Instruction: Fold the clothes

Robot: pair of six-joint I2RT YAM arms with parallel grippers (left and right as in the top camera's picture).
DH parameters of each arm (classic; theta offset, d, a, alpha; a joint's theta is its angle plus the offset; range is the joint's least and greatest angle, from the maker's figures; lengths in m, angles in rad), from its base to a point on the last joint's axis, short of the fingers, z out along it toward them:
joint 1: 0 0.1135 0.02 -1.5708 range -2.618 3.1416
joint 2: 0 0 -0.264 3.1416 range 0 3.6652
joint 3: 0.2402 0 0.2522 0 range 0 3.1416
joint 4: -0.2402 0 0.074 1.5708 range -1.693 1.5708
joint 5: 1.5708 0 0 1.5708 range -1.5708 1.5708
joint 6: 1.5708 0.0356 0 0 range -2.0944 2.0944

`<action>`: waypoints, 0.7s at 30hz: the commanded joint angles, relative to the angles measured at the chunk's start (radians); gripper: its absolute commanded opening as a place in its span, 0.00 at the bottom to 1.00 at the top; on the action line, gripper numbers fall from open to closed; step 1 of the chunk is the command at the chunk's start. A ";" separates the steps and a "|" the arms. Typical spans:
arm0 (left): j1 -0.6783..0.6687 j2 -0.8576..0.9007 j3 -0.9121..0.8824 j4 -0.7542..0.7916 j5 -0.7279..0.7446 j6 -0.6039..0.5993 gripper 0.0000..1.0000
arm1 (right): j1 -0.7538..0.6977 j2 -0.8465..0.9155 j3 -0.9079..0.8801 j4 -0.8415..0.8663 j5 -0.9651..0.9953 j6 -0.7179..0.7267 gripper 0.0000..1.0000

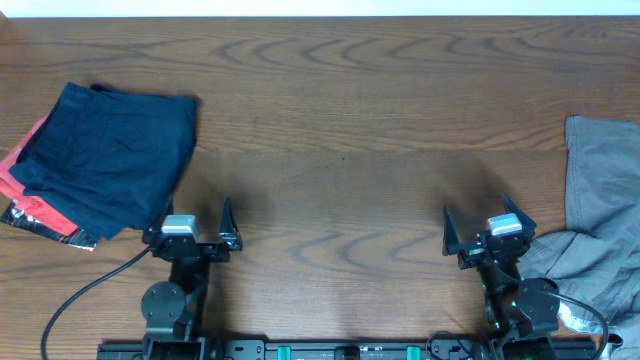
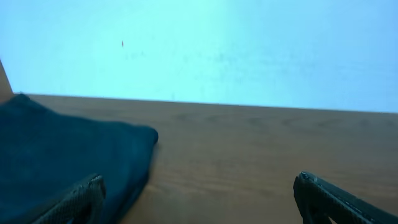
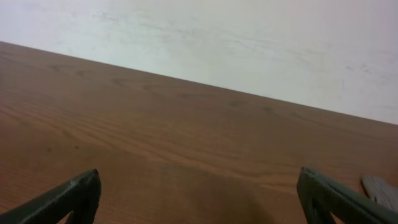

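Observation:
A folded dark navy garment lies at the table's left, on top of a red garment whose edge shows at the left. The navy fabric also shows in the left wrist view. A light grey garment lies crumpled at the right edge; a corner of it shows in the right wrist view. My left gripper is open and empty, just right of the navy pile's near corner. My right gripper is open and empty, just left of the grey garment.
The brown wooden table stretches between the two piles. A black cable runs from the left gripper to the front left. A pale wall lies beyond the table's far edge.

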 commanded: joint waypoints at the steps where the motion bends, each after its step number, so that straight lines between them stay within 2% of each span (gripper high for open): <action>1: 0.004 -0.008 -0.010 -0.018 0.005 0.013 0.98 | -0.006 -0.006 -0.002 -0.004 0.007 -0.011 0.99; 5: 0.004 -0.008 -0.010 -0.108 0.018 0.013 0.98 | -0.006 -0.006 -0.002 -0.004 0.007 -0.011 0.99; 21: 0.004 -0.007 -0.010 -0.112 0.021 0.013 0.98 | -0.006 -0.006 -0.002 -0.004 0.007 -0.011 0.99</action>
